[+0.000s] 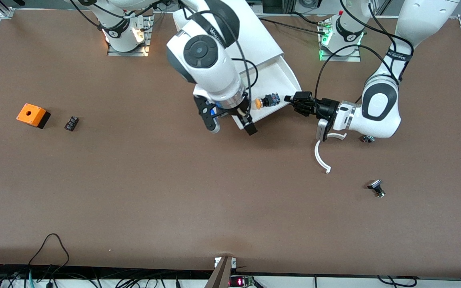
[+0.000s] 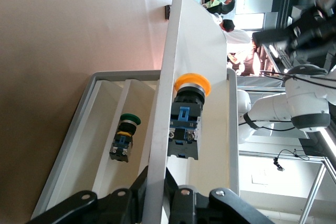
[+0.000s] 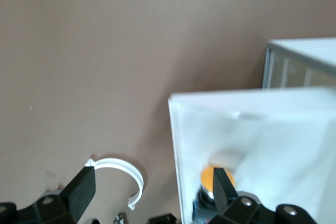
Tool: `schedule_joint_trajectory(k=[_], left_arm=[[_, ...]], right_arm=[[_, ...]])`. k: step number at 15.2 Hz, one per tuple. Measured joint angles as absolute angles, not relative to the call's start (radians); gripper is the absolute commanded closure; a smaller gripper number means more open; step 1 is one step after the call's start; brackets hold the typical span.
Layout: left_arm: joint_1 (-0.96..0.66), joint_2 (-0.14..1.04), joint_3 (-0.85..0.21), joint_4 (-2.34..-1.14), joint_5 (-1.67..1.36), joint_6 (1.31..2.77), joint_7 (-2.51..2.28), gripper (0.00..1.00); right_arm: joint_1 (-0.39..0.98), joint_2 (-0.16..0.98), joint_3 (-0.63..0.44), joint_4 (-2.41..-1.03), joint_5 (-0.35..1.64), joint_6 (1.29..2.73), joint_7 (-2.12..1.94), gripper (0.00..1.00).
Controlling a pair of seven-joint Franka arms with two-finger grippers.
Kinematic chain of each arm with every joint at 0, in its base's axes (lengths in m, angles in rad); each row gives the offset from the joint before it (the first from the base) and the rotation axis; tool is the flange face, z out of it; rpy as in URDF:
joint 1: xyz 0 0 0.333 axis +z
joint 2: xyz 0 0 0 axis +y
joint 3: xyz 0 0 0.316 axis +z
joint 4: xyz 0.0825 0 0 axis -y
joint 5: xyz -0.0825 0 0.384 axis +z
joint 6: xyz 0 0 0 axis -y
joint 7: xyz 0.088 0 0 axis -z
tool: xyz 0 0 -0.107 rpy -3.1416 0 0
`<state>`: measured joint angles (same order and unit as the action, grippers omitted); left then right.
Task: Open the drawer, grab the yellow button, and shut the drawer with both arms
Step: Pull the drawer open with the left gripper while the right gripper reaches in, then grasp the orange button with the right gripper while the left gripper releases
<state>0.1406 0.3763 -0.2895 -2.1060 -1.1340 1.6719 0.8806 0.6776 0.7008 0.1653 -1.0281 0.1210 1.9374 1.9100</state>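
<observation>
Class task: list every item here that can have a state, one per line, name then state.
Drawer: pulled open, its front wall pinched.
Button: lying on its side in the drawer, not held.
Left claw: shut on the drawer's wall.
Right claw: open, over the drawer's front end.
Cabinet: one drawer out.

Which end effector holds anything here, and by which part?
The left end effector is shut on the drawer, pinching its front wall. The right end effector, open over the drawer's front, holds nothing.
</observation>
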Motion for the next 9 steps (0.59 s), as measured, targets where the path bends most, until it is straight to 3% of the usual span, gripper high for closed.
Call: schedule_joint_trajectory(k=[1,2,3,9], left_arm=[[0.145,0.383,-0.289,-2.088,-1.122,1.672,0.867,1.0],[0.15,0.391,-0.289,-2.07,-1.113,1.672,0.855,0.85],[0.154,0.398,-0.289,-2.056,-1.106,1.672,0.843,0.01],[0.172,0.414,-0.287,-2.01,-1.098,1.685,0.799,0.0]], right_arm=[[0.696,0.702,0.165,-1.028,0.121,1.951,1.933,0.01],[0.715,0.706,0.165,-1.028,0.119,1.959,1.955,0.01],[0.734,0.712,0.165,-1.028,0.113,1.967,1.976,0.01],[0.828,0.78,0.14,-1.027,0.079,2.016,2.06,0.01]])
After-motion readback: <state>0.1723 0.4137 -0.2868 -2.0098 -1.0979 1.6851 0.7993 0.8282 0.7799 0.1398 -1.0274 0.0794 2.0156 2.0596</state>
